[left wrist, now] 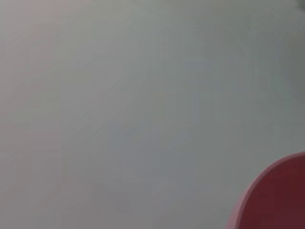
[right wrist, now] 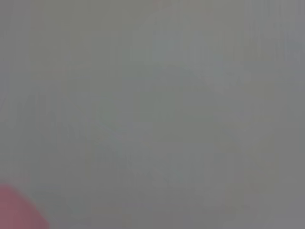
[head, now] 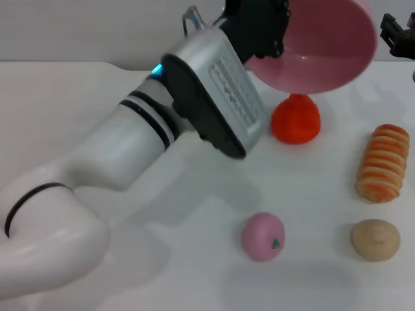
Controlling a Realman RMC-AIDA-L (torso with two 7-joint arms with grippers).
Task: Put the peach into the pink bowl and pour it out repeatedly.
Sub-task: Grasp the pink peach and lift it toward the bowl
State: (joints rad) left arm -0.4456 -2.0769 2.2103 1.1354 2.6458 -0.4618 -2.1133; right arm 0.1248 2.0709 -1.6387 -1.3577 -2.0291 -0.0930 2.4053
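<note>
The left gripper holds the pink bowl by its rim, raised above the far side of the counter and tipped so that the opening faces forward and down. The jaws seem clenched on the rim, though the dark wrist covers most of them. The bowl looks empty. The peach lies on the counter near the front, well apart from the bowl, its green mark facing the camera. So the pouring appears finished for this round.

The right gripper waits at the far right edge; it is part open.

To do the next step well, I think the bowl should turn back upright and come down on a bare part of the counter, not on the red fruit directly under it. The peach is round and may roll, so it should be taken from above. The striped bread and the bun stand near it on the right and should not be pushed
</note>
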